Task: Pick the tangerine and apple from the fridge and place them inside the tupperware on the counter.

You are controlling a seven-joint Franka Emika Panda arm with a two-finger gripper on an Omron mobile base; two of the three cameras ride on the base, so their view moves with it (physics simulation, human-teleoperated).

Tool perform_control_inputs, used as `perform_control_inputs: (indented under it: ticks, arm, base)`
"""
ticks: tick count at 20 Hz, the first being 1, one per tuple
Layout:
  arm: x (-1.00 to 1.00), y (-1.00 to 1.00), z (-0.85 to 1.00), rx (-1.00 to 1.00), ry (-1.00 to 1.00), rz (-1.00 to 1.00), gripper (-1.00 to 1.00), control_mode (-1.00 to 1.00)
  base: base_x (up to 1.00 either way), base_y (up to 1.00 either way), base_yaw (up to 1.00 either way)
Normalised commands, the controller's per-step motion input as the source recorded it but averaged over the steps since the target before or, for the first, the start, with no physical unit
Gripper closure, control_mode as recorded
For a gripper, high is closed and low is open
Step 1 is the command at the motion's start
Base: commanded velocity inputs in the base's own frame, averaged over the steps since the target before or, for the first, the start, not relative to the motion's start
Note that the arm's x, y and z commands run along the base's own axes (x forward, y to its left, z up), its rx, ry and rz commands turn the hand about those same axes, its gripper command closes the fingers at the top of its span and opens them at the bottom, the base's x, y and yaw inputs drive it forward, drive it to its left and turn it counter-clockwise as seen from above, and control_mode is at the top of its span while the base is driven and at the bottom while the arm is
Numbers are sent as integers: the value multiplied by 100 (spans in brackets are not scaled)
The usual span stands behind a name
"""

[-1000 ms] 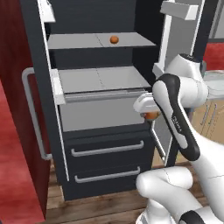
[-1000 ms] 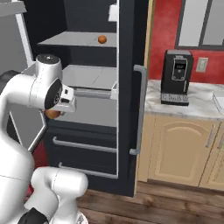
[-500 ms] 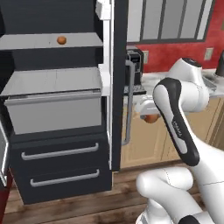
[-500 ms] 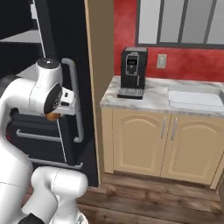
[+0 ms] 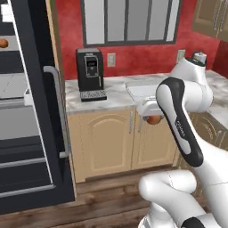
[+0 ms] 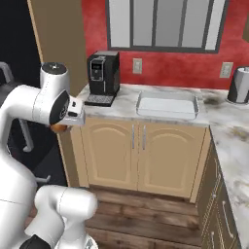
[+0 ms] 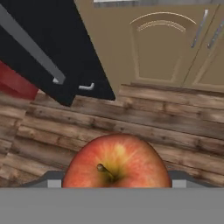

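My gripper (image 5: 150, 114) is shut on the apple (image 5: 154, 120), a reddish ball hanging under the hand in front of the cabinet doors, above counter height. The hand view looks down on the apple (image 7: 116, 162) with its short dark stem, above the wooden floor. From the right base view the apple (image 6: 59, 128) peeks out under the gripper (image 6: 65, 124). The tangerine (image 5: 3, 42) lies on a shelf of the open fridge (image 5: 31, 133) at far left. The white tupperware (image 6: 168, 105) sits on the marbled counter (image 6: 214, 109), right of and beyond the gripper; it is also the tupperware (image 5: 141, 91) behind the arm.
A black coffee machine (image 6: 102, 79) stands on the counter's left end next to the fridge. A metal kettle (image 6: 239, 85) is at the back right corner. The fridge door (image 5: 55, 111) with its grey bar handle juts out at left. Beige cabinet doors (image 6: 138, 155) face me.
The whole picture has shifted: the base has moved right, from the fridge to the counter. The apple stays held in the gripper.
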Motion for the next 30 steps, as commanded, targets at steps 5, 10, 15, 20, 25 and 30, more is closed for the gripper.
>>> perform_control_inputs:
  ticks: [5, 10, 15, 20, 25, 30]
  arm:
    - [0, 0, 0, 0, 0, 0, 100, 100]
    - [0, 0, 0, 0, 0, 0, 100, 100]
    - [0, 0, 0, 0, 0, 0, 100, 100]
    - [0, 0, 0, 0, 0, 0, 100, 100]
    - [14, -17, -34, 0, 3, -3, 100, -100]
    - [57, -57, -80, 0, 12, -6, 100, -100]
  base:
    - [69, -90, -4]
    - [100, -15, -1]
    - [100, -2, 0]
    - [92, -25, -1]
    - [23, -17, -2]
    - [0, 0, 0]
